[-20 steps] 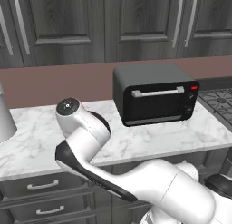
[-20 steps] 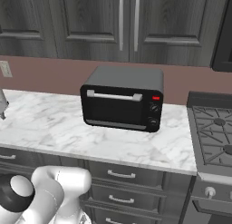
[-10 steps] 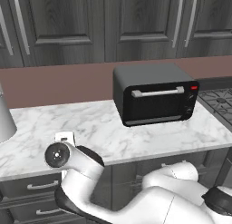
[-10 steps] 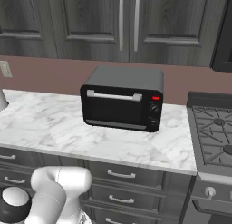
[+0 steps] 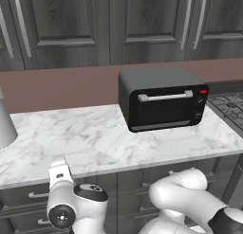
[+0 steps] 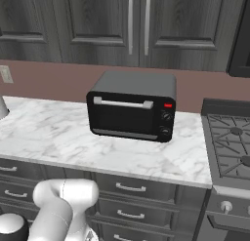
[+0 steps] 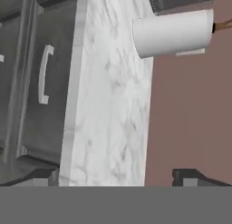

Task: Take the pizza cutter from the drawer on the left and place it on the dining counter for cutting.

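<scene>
The fingers (image 7: 116,177) stand wide apart, empty, over the marble table (image 7: 111,105); the drawer (image 7: 43,78), shut, lies at 10 o'clock in the hand view; a white cylinder (image 7: 172,32) lies at 1 o'clock; the toaster oven (image 5: 163,98) sits on the table.

White marble counter (image 5: 95,138) with soft grey veins, below dark grey wood-grain cabinets (image 5: 95,24) with silver handles. A black toaster oven (image 5: 163,98) has a silver handle and one small red light. The wall (image 5: 61,88) behind is dusty reddish-brown. A dark grey drawer (image 7: 45,78) (curved silver handle) sits beneath the marble edge
</scene>
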